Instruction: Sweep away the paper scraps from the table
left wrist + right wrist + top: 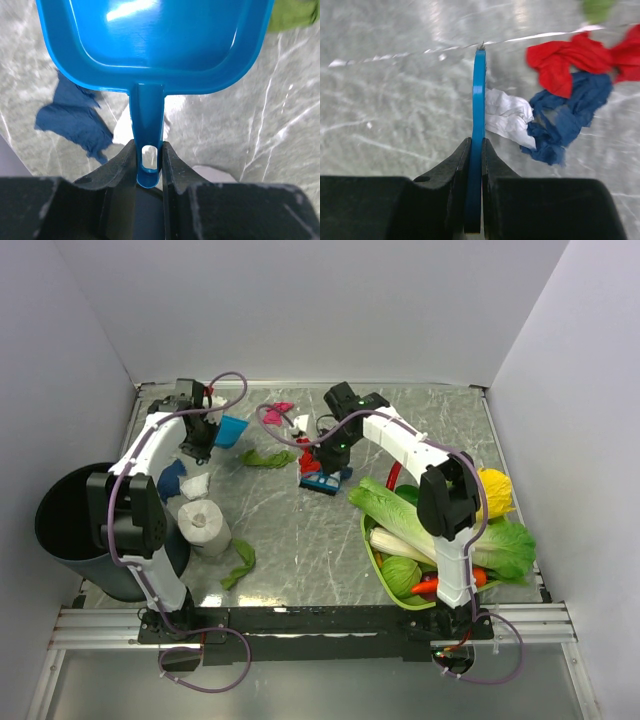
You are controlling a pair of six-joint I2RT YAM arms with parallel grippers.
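The left jaws are clamped on the slotted handle of a blue dustpan (150, 45), whose scoop reaches straight ahead of them over the grey marbled surface (280, 130). A dark blue scrap (75, 120) lies on the surface to the left of these jaws and a little ahead. A green scrap (295, 15) shows far ahead to the right, past the scoop's corner.

The right jaws are closed tight on a thin blue tool (479, 100), seen edge-on and standing straight out in front of them. Just right of the tool, touching its side, lies a white scrap (507, 117). A blue scrap (570, 115) presses against the white one from the right. A red scrap (560, 60) sits ahead of the blue one and overlaps its far end.

From above, a magenta scrap (278, 412) lies between the two pairs of jaws, apart from both. A white tissue roll (205, 523) stands well behind the left jaws.
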